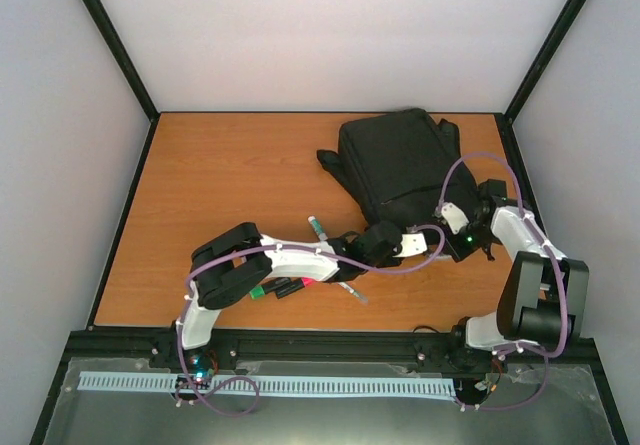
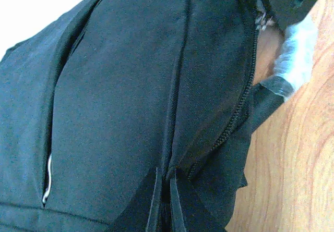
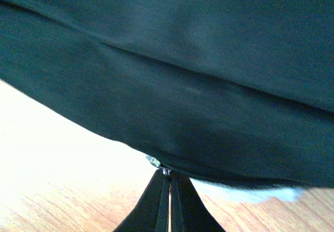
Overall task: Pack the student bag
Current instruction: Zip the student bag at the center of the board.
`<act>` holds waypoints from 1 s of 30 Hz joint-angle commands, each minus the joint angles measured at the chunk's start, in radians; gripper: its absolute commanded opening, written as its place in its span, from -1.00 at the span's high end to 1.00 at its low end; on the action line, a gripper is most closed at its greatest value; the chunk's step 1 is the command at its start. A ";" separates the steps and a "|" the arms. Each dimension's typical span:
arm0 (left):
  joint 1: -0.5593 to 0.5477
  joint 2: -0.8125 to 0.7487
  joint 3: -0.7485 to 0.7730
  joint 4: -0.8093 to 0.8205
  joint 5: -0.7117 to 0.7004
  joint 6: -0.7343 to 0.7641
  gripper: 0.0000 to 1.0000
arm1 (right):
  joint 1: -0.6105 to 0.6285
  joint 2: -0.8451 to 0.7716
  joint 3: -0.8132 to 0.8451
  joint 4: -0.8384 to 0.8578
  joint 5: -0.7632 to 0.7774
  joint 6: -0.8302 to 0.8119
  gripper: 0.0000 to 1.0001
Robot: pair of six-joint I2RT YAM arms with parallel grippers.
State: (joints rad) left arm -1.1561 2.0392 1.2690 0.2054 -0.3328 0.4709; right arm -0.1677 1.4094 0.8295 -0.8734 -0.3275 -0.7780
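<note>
Stationery: loose markers, one green-capped, and a pen lie on the counter at the near left, outside the bag
Left arm: stretched low across those markers, so it partly covers them
Left end effector: clenched on a fold of black cloth beside a seam, probably to hold the panel taut
Student bag: lying flat at the far right of the counter, one strap splayed to its left; the zip track along its side looks shut
Right end effector: clenched tight at the bag's near edge, tips against a small metal glint, likely the zip pull; whether it is truly pinched cannot be told
Purpose, as judged: one side anchors the cloth while the other draws the slider, opening the bag for packing
In the way: slack cloth may bunch ahead of the slider; the markers are awkward to reach under the left arm
</note>
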 commanded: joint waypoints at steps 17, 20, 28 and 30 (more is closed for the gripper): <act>0.042 -0.233 -0.236 -0.092 -0.180 -0.163 0.99 | -0.156 0.091 0.076 -0.013 0.064 -0.078 0.95; 0.076 -0.270 -0.276 -0.104 -0.190 -0.212 0.99 | -0.156 0.078 0.075 -0.034 0.013 -0.084 0.94; 0.128 -0.346 -0.303 -0.169 -0.160 -0.242 0.23 | -0.091 0.038 0.067 -0.093 -0.102 -0.086 0.95; 0.127 -0.357 -0.280 -0.213 -0.104 -0.242 0.02 | -0.061 0.038 0.059 -0.087 -0.101 -0.076 0.94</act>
State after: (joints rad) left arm -1.0485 1.7245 0.9520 0.0860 -0.4511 0.2554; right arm -0.2687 1.4696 0.8875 -0.9405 -0.4084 -0.8501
